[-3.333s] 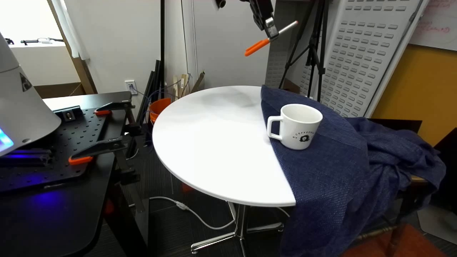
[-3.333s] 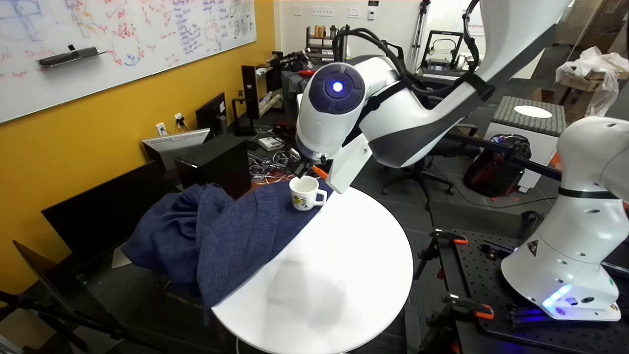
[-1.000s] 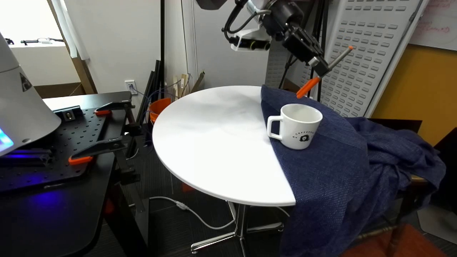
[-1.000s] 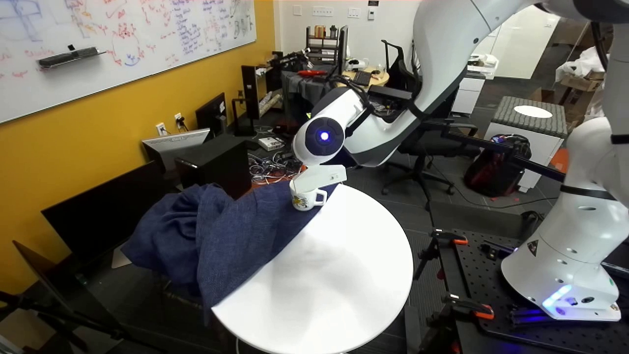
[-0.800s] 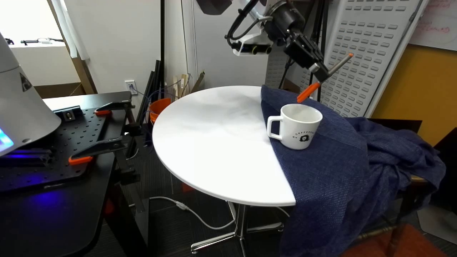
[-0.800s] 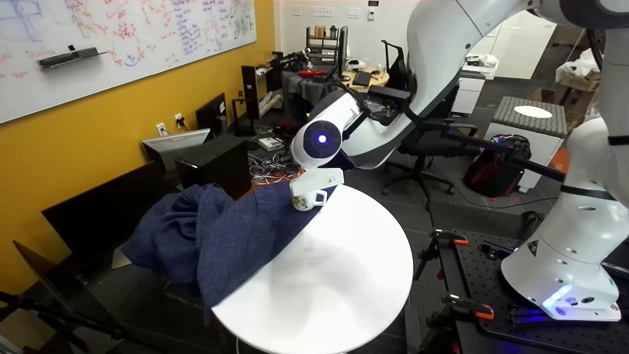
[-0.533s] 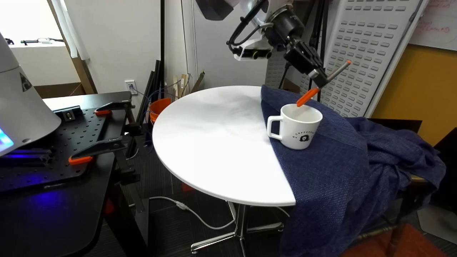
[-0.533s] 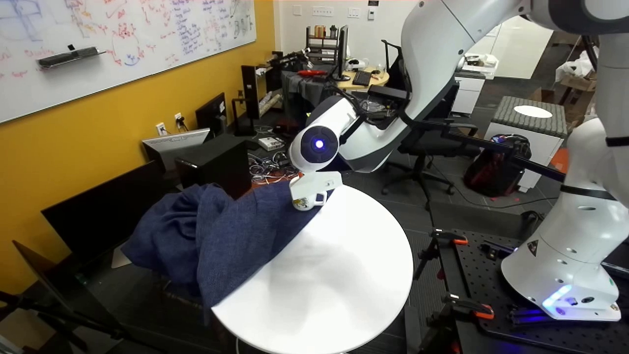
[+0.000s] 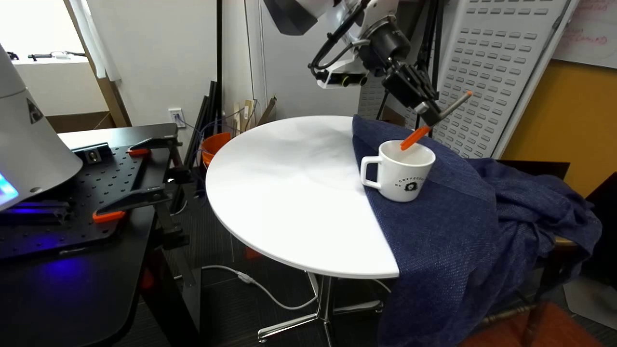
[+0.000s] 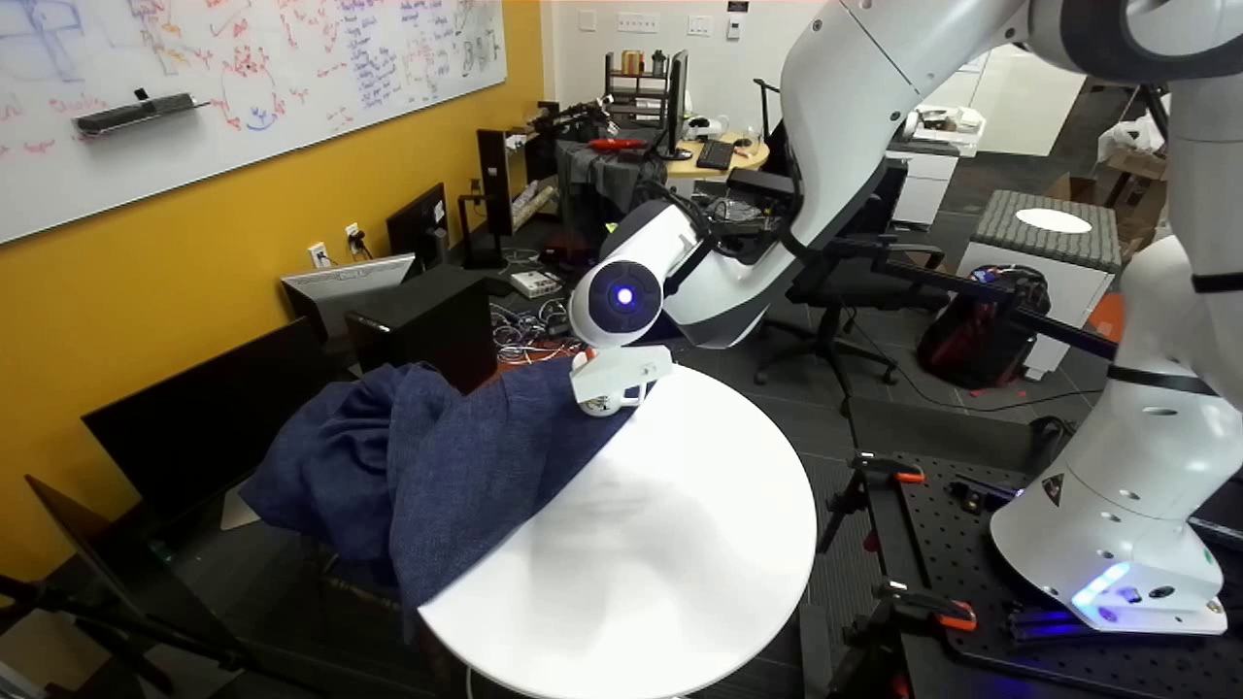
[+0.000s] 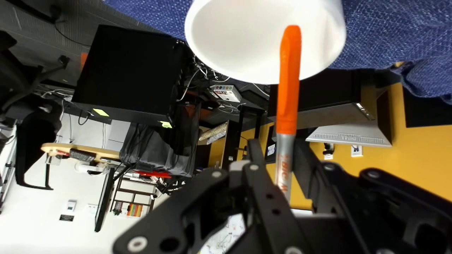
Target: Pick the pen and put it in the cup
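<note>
The jaws are opening round the silver barrel of the pen (image 11: 287, 109), just behind its orange end. The pen slants through them: the orange end runs down ahead of the jaws, while the rest of the barrel rises on their other side. Below the jaws, the white cup (image 9: 402, 176) stands upright on the dark blue cloth (image 9: 448, 212) draped over part of the desk (image 9: 294, 202). In an exterior view and in the wrist view, the orange end crosses the rim nearest the jaws, and its tip lies over the mouth or just within; how deep it reaches cannot be told. In an exterior view, a white housing (image 10: 621, 372) mounted behind the jaws hides much of the cup.

The pick appears done, and the step in hand looks like the insertion. The next move calls for opening the jaws further and letting the pen drop into the cup. Released too high, the pen could catch on the rim and tip outward, since a good part of it projects on the far side of the jaws.
</note>
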You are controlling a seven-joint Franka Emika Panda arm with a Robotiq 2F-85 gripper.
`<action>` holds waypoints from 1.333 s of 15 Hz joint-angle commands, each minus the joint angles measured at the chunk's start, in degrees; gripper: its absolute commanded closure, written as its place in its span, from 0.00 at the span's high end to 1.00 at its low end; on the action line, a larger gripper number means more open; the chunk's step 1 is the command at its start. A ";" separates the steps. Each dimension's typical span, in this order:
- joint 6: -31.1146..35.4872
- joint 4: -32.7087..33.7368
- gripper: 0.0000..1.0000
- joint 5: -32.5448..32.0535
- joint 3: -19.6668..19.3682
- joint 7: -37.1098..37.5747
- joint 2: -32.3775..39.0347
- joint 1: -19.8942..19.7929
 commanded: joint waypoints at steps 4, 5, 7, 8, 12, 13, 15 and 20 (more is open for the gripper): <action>1.22 1.13 0.83 -1.21 0.77 1.34 0.68 -1.02; 1.26 1.01 0.90 -1.26 0.76 1.37 0.55 -1.02; 1.32 0.33 1.00 -1.32 0.81 1.29 -0.20 -0.95; 1.33 -0.05 1.00 -1.22 0.87 1.10 -0.61 -0.93; 2.91 -1.89 1.00 -1.23 1.14 0.55 -2.76 -1.06; 3.25 -2.13 1.00 -1.14 1.16 0.52 -3.14 -1.06; 3.96 -2.56 1.00 -1.07 1.19 0.42 -3.88 -1.11; 6.37 -3.80 1.00 -1.17 1.32 -0.27 -5.76 -1.24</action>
